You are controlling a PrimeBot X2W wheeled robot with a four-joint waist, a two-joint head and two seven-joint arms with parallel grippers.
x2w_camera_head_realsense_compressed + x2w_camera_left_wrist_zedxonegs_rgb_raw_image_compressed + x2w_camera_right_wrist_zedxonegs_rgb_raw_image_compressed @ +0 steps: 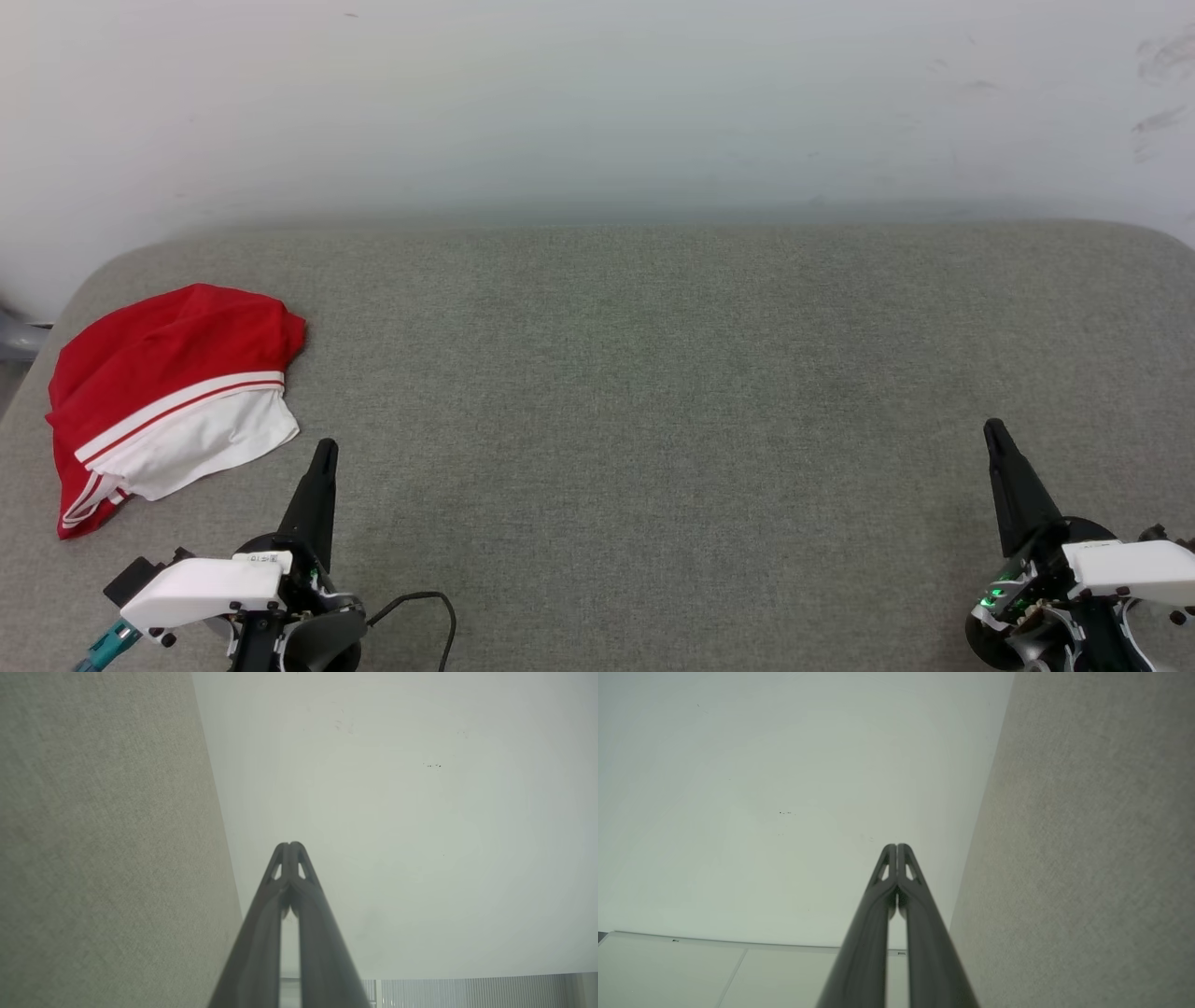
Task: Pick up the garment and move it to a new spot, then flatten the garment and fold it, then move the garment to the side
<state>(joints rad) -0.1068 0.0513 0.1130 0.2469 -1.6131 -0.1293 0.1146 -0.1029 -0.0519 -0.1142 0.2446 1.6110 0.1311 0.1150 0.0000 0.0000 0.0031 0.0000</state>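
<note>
A: How are the jaws standing?
B: Both pairs are pressing fully together, gripping nothing, hovering low over the grey fabric counter [653, 392].
A: And the garment?
B: The garment [159, 364] is lying bunched near the counter's left edge, beside the left jaws, not touching them.

Crumpled soft cloth shirt [159, 359] is red, w/ a white sleeve & red-white stripe trim. Flat woven fabric surface [653, 401] is speckled grey-green, plain wall [597, 93] off-white w/ dark scuffs. My long-fingered left gripper [325, 453] & right gripper [992, 431]: black, white covers.
</note>
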